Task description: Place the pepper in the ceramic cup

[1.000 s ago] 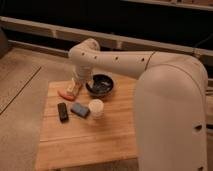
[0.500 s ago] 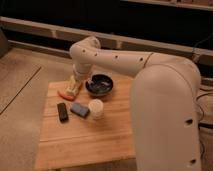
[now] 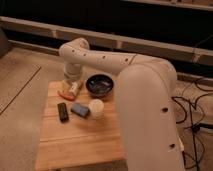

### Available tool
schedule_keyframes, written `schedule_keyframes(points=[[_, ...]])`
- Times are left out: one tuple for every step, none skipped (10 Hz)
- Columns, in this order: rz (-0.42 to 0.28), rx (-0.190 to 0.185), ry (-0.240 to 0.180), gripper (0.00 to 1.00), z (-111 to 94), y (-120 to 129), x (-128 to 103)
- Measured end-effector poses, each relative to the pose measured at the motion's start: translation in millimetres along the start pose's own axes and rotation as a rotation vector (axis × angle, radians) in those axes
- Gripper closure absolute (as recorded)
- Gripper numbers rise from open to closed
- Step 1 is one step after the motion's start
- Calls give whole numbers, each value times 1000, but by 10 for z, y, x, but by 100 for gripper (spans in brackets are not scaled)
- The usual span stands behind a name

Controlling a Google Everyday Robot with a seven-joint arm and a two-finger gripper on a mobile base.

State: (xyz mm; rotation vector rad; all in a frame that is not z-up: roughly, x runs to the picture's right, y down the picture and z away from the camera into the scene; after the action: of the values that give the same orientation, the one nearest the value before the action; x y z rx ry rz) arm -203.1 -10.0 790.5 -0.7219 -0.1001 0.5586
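Observation:
The pepper [image 3: 63, 94] is a small red-orange shape lying at the back left of the wooden table [image 3: 75, 145], right beside a whitish-tan bottle [image 3: 74, 89]. The ceramic cup [image 3: 96, 108] is short and cream-white. It stands upright near the table's middle, in front of the dark bowl. My gripper [image 3: 70, 82] hangs from the white arm [image 3: 100, 57] directly over the pepper and bottle, and the wrist hides much of it. The cup is about a hand's width to the gripper's right and nearer the front.
A wide dark glossy bowl [image 3: 100, 84] stands behind the cup. A blue sponge [image 3: 80, 109] lies just left of the cup, and a black rectangular object [image 3: 63, 111] lies left of that. The arm's large white body fills the right side. Cables lie on the floor at the right.
The arm's elbow has shifted slightly left, and the gripper stays well above the back-left corner. The objects on the table have not moved.

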Motion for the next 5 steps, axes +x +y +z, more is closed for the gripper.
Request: schedule_keyframes(points=[[-102,-32,-6,35,4,58,-116],[-155,-49,-10,35,8,88,-175],[-202,-64,-15,35,4,111,-228],[-242,-75,-20,35,1,130,-271],[-252,-77,-21,35,4,130,-288]])
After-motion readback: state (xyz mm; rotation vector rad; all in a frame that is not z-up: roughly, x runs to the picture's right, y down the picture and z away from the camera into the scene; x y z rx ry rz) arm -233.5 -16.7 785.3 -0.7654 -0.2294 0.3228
